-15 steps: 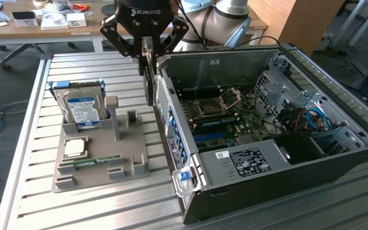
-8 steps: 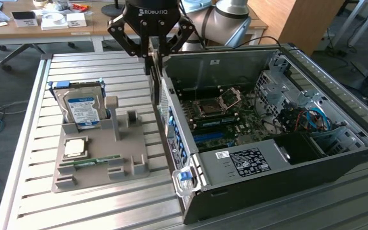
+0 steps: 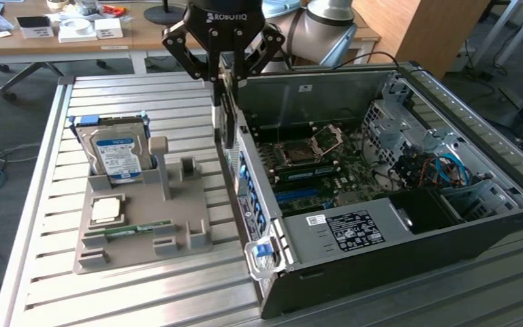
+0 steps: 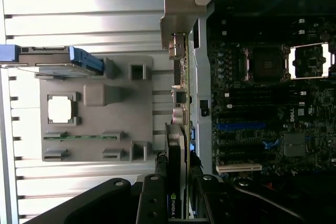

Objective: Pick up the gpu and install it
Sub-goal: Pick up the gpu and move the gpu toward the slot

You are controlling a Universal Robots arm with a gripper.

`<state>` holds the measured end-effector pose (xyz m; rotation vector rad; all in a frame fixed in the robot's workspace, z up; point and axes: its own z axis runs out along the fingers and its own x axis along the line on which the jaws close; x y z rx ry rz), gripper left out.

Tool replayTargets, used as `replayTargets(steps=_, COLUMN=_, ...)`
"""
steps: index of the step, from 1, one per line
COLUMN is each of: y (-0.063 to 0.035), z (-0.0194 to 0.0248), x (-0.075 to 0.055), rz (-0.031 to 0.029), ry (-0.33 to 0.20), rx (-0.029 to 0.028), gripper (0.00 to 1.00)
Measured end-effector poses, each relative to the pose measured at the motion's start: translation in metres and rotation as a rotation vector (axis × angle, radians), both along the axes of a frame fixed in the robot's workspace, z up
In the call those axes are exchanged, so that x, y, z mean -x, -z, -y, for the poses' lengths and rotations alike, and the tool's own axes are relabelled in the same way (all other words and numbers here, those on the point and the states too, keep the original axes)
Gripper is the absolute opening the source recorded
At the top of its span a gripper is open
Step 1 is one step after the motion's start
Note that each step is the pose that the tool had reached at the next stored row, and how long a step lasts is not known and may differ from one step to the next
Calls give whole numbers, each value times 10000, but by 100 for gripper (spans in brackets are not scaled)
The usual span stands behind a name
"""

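Observation:
My gripper (image 3: 228,73) is shut on the gpu (image 3: 229,112), a thin dark card that hangs on edge below the fingers. The card is in the air over the side wall of the open computer case (image 3: 479,225) that lies nearest the grey holder, with its lower end about level with the wall's top edge. In the wrist view the gpu (image 4: 177,145) is seen edge-on between my fingers (image 4: 153,198), its silvery bracket end with ports pointing away. It lines up with the case wall beside the motherboard (image 4: 262,103). The blue slot (image 4: 240,126) lies inside the case.
A grey holder (image 3: 193,235) on the slatted table, at the exterior view's left, carries a hard drive (image 3: 116,153), a CPU (image 3: 107,210) and a RAM stick (image 3: 139,228). Cables (image 3: 443,170) and drive bays fill the case's right end. A desk with boxes stands behind.

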<state>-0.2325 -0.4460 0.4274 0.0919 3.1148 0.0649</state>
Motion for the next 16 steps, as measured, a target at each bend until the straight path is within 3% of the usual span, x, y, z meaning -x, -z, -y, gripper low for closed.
replayTargets(steps=10, y=-15, z=0, x=-11, rz=-17, ry=-1, rx=1, gripper=27)
replayTargets(steps=16, y=-21, z=0, x=-57, rz=-88, ry=1, rx=0, gripper=27)
